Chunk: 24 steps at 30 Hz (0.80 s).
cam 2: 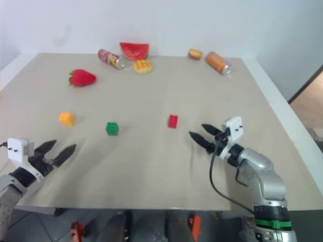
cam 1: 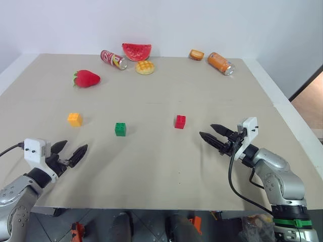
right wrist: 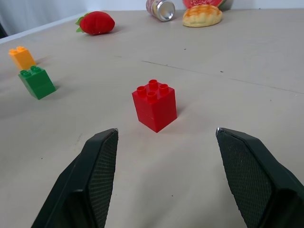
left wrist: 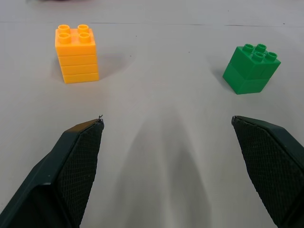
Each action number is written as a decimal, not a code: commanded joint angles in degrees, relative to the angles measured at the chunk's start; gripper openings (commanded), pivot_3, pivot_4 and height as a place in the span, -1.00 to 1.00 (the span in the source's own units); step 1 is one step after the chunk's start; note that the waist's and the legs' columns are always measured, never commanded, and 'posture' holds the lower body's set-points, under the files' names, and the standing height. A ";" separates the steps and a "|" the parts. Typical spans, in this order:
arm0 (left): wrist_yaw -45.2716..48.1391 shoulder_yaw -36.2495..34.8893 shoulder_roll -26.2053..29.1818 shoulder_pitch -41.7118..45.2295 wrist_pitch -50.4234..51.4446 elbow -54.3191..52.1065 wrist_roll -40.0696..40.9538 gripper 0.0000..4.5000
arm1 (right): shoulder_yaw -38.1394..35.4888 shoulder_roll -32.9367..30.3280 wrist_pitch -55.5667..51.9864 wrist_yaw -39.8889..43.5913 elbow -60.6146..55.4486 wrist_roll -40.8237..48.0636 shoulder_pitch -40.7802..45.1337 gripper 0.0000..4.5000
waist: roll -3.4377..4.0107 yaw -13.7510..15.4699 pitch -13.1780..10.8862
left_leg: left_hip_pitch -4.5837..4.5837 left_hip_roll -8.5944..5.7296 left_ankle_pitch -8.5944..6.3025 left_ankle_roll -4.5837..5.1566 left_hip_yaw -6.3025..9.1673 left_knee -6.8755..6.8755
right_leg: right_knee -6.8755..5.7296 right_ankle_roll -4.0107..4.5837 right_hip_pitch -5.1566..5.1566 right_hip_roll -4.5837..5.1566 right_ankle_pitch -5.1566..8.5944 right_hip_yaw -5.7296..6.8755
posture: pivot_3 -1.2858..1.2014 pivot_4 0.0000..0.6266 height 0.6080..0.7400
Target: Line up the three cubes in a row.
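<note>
Red cube (right wrist: 154, 105) ahead of open jaws

Your left gripper (cam 1: 70, 152) hovers low at the near left, fingers spread wide, empty, pointing level and away. Your right gripper (cam 1: 211, 132) sits near right, jaws parted, empty, aimed far-left.

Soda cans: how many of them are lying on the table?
2. A red soda can lies at the far edge beside the watermelon slice. An orange soda can lies at the far right, near the small bun. No place for another to hide is apparent.
</note>
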<state>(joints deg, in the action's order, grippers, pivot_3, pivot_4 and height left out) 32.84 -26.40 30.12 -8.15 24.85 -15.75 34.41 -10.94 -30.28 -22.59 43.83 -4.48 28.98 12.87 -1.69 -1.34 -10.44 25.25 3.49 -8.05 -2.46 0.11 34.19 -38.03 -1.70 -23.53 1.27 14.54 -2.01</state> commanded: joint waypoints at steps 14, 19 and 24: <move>17.88 9.19 7.88 3.64 -9.61 -5.14 -2.96 0.99 | 5.82 -2.00 11.37 4.49 13.06 -10.21 9.53 0.51 | 0.00 -0.01 0.00 | -0.07 -0.01 0.00 0.00 -0.19 0.03 | 0.00 -0.04 0.00 0.00 -0.04 -0.22 | 0.03 -0.52 1.00; 22.33 12.96 9.38 7.02 -9.80 -6.65 -2.22 0.99 | 8.49 -1.99 16.70 8.71 22.15 -13.30 15.41 0.51 | 0.00 -0.04 0.00 | -0.10 0.01 -0.01 0.00 -0.23 0.02 | 0.00 -0.12 0.00 -0.14 -0.05 -0.40 | 0.03 -0.52 1.00; 26.26 18.39 10.02 11.47 -11.34 -5.94 -4.09 0.99 | 11.45 -0.07 21.73 12.27 32.70 -15.87 22.69 0.51 | 0.00 -0.11 0.00 | -0.12 0.05 -0.01 0.01 -0.23 0.07 | -0.01 -0.21 0.02 -0.31 -0.12 -0.59 | 0.03 -0.52 1.00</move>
<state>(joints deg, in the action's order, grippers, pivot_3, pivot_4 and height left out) 58.05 -8.71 39.33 2.55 14.88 -20.67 31.13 0.33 -30.54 -3.23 54.94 26.80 13.76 33.91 -1.68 -1.45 -10.44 25.13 3.54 -8.06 -2.45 -0.12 34.26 -38.05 -1.92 -23.52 0.95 14.41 -2.60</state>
